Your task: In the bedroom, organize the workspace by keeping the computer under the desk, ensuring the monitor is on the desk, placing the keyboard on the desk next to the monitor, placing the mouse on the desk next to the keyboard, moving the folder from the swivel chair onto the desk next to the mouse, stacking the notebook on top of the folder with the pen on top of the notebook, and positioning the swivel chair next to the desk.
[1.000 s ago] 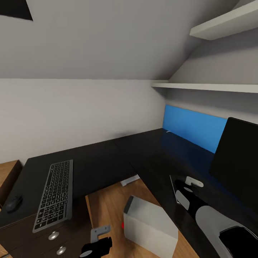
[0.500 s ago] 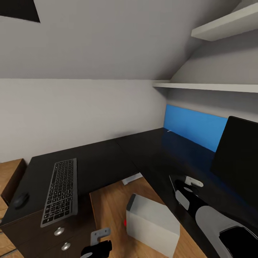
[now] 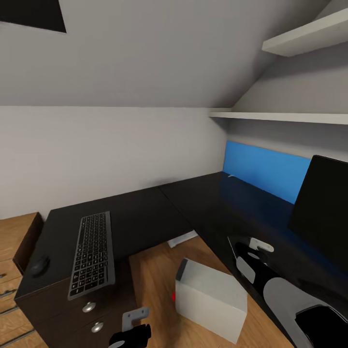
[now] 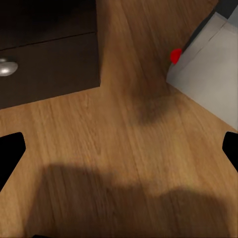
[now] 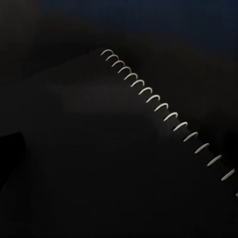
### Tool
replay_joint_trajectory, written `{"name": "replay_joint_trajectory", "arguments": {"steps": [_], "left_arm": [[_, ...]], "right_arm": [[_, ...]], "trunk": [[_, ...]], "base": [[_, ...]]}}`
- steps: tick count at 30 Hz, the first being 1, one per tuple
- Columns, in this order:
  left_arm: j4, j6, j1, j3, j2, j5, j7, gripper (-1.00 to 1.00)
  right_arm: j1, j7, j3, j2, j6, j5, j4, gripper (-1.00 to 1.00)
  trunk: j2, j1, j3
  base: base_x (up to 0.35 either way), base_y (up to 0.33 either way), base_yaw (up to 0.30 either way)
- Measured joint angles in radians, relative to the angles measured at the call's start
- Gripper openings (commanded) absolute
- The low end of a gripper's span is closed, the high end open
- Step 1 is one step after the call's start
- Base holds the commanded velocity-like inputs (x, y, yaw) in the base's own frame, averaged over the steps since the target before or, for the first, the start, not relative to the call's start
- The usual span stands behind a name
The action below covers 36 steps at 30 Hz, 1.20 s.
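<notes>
Keyboard (image 3: pixel 93 253) lies flat on the left wing of the black L-shaped table (image 3: pixel 145 212), above and left of the left pincer (image 3: pixel 129 333), with the mouse (image 3: pixel 39 265) just beside it at the far left edge. Two drawers with round knobs (image 3: pixel 89 307) sit under that wing, both closed, so what they hold cannot be told. The computer (image 3: pixel 212 299) stands on the wooden floor (image 3: pixel 154 275) in the table's inner corner, just right of the left pincer, its red mark (image 4: pixel 175 55) facing that pincer. The monitor (image 3: pixel 323 212) stands on the right wing, beyond and right of the right pincer (image 3: pixel 249 253). A blue panel (image 3: pixel 268 170) stands against the wall at the back of that wing; whether it is the folder cannot be told.

The left pincer hangs over bare floor with its fingertips (image 4: pixel 11 153) spread wide and nothing between them. The right pincer hovers over the table's right wing, holding a dark spiral-bound notebook (image 5: pixel 99 148) with white coils (image 5: pixel 163 114); how far it is open cannot be told. Two white shelves (image 3: pixel 285 116) run along the wall above the right wing.
</notes>
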Motion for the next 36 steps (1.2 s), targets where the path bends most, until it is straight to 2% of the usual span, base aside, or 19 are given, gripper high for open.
{"name": "replay_joint_trajectory", "arguments": {"steps": [24,36], "left_arm": [[0.000,0.000,0.000,0.000,0.000,0.001,0.000,1.00],[0.000,0.000,0.000,-0.001,-0.001,0.001,0.000,1.00]], "right_arm": [[0.000,0.003,-0.003,0.001,0.000,-0.006,-0.002,1.00],[0.000,0.002,0.000,0.000,0.000,-0.002,-0.001,1.00]], "trunk": [[0.000,0.000,0.000],[0.000,0.000,0.000]], "base": [[-0.066,0.001,0.000],[-0.104,0.071,0.000]]}}
